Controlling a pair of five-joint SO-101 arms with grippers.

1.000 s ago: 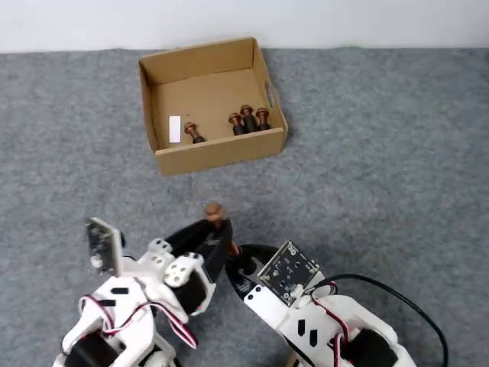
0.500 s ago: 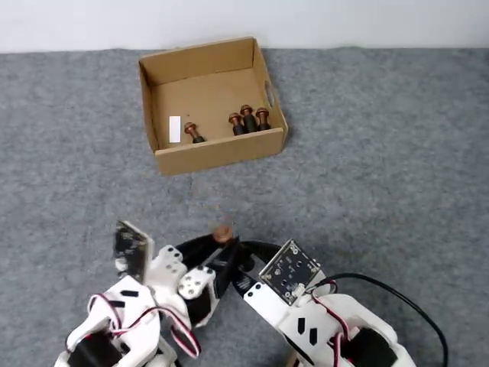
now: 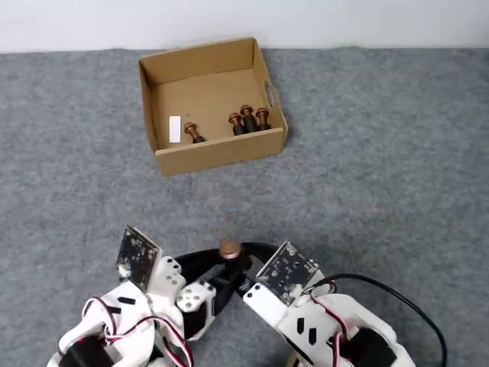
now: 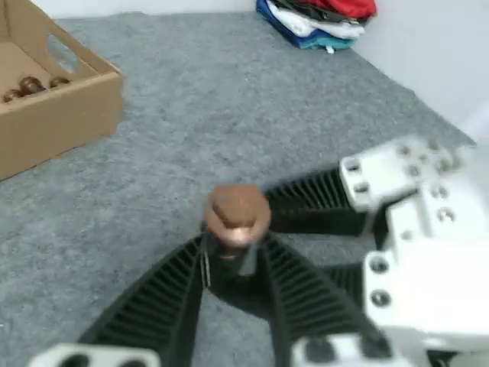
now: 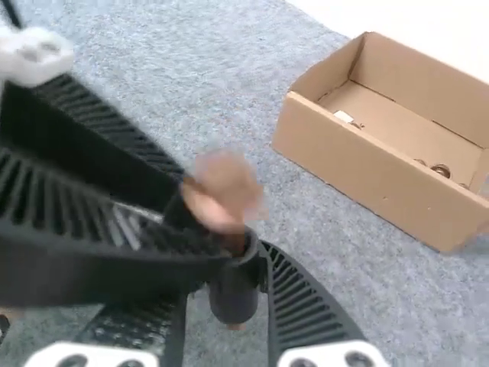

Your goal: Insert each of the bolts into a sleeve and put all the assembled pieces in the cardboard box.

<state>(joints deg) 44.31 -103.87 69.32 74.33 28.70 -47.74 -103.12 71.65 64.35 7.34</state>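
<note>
One grip: L pincer [image 4: 229, 264] has let go of bolt [image 4: 238, 212], R pincer [image 5: 229, 279] prob. holds sleeve [image 5: 235, 302] just beneath.

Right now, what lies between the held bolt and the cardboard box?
Only bare grey carpet up to the cardboard box, seen in the high view. The left hand has let go of the bolt, the right hand grips the sleeve under it.

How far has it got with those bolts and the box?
Done: four assembled pieces sit in the cardboard box. In hand: the left gripper has let go of the bolt, the right gripper holds a sleeve, apparently joined. Left: boxing this piece.
</note>
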